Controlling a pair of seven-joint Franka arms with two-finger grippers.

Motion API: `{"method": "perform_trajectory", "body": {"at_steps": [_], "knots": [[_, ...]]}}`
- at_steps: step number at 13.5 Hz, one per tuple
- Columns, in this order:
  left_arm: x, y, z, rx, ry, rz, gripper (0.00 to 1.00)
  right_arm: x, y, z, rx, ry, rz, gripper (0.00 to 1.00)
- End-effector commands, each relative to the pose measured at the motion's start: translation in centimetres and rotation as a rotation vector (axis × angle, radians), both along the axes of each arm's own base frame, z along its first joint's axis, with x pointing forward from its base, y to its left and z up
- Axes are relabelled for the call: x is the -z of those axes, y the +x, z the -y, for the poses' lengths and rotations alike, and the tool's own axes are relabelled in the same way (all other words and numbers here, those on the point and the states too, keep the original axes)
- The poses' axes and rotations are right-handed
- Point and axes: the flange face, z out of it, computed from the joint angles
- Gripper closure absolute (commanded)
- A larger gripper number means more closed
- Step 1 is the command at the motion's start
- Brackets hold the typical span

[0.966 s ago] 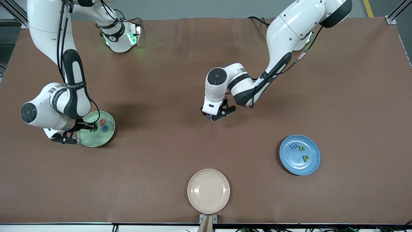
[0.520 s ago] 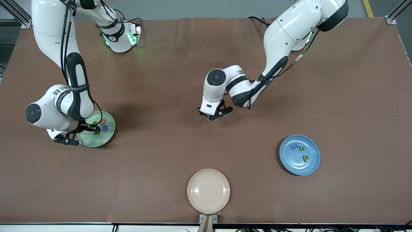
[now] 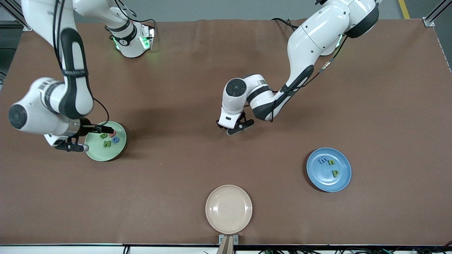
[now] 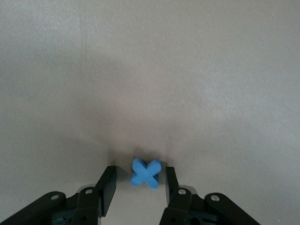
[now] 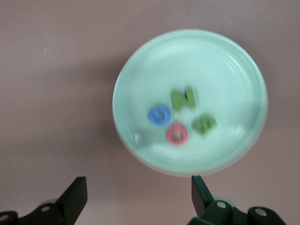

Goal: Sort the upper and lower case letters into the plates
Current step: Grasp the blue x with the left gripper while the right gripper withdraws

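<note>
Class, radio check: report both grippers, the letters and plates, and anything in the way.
Right gripper open, empty, over mint green plate. Left gripper straddling blue x on table, not clamped. Nothing in the way.

A green "N" (image 5: 183, 99) is lying in the mint green plate (image 5: 243, 75); a blue "x" (image 4: 146, 173) is sitting on the worktop (image 4: 150, 70).

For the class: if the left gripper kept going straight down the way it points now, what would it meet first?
Most likely the blue X letter on the brown table: it lies between the left gripper's fingers. Whether they already touch it cannot be told.
</note>
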Motion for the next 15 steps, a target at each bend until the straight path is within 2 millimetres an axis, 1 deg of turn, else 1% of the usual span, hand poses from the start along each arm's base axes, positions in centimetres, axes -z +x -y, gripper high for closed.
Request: {"method": "perform_trajectory", "body": {"at_steps": [1,2,3,4,5,6,7,8,10,11,12,13,14,15], "knots": [[0.1,0.4,0.4,0.004,-0.001,0.021,0.51,-8.8,-1.2,-4.0,0.026,-0.083,-0.055,0.01],[0.1,0.3,0.4,0.005,-0.002,0.020,0.54,-12.1,-1.1,-5.6,0.016,-0.097,-0.076,0.01],[0.1,0.4,0.3,0.001,-0.001,0.021,0.57,-15.5,-1.0,-6.4,0.010,-0.099,-0.091,0.01],[0.1,0.4,0.4,0.002,-0.002,0.020,0.62,-18.4,-1.1,-7.0,-0.003,-0.101,-0.100,0.01],[0.3,0.3,0.3,-0.001,-0.001,0.017,0.68,-21.0,-1.4,-7.3,-0.014,-0.109,-0.106,0.01],[0.4,0.2,0.4,-0.003,0.000,0.014,0.74,-23.1,-1.7,-7.7,-0.024,-0.113,-0.110,0.01],[0.7,0.2,0.3,-0.005,0.002,0.011,0.77,-25.3,-1.9,-7.4,-0.021,-0.111,-0.105,0.01],[0.8,0.3,0.3,-0.006,0.001,0.010,0.83,-26.3,-1.7,-7.1,-0.021,-0.100,-0.105,0.01],[0.2,0.8,0.6,-0.017,-0.012,0.015,0.98,-26.1,-0.9,-5.8,-0.032,-0.055,-0.108,0.00],[-0.8,1.5,0.6,-0.023,-0.022,0.031,1.00,-26.4,-0.9,-5.3,-0.048,-0.051,-0.096,0.00],[-2.0,2.4,0.5,-0.042,-0.031,0.047,1.00,-26.3,-0.8,-5.1,-0.063,-0.061,-0.090,0.00],[-3.0,3.1,0.1,-0.066,-0.037,0.057,1.00,-26.8,-0.8,-4.3,-0.064,-0.063,-0.068,0.00],[-4.2,4.0,-0.4,-0.084,-0.045,0.074,1.00,-26.8,-0.9,-3.7,-0.064,-0.045,-0.057,0.00],[-5.8,5.8,-1.9,-0.115,-0.049,0.096,1.00,-26.8,-1.2,-3.4,-0.068,-0.035,-0.042,0.00]]}}
